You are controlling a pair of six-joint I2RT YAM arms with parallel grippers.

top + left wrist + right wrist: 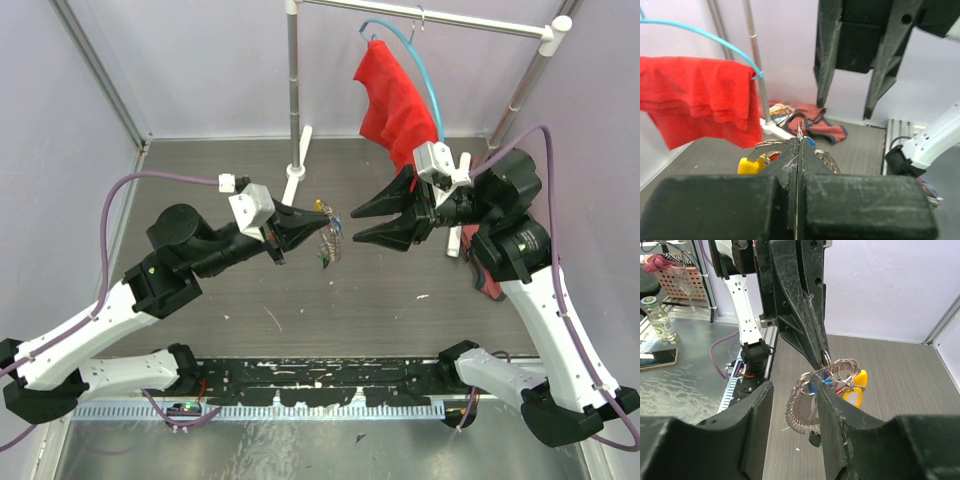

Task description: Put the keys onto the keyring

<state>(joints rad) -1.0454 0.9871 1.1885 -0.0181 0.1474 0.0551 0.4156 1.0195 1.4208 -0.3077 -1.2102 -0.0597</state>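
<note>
At the left, we find the left gripper (pixel 306 224) raised above the table (pixel 400 310), its fingers pressed flat together on the keyring (pixel 842 366). Only a thin edge of metal is caught at the very tips. The keys (pixel 856 387) hang below that pinch in a tight bunch. We make out yellow and blue heads, with grey loops tangled among them; we cannot tell which keys are already threaded.

Just to the right, the right gripper (pixel 357 226) faces the bunch with its jaws apart and nothing in them, its tips close beside the hanging metal. Further right and behind, a red cloth (pixel 395 100) hangs on a rail, well apart from the work.

In our judgement, these are the risks:
- The hold is slight. A sideways pull from the right jaws could slip the ring from the left fingertips and drop the whole bunch onto the table.
- The loops overlap, so the right jaws may close on the wrong one, or on several keys at once.
- The two sets of fingertips stand close and could strike each other on approach.
</note>
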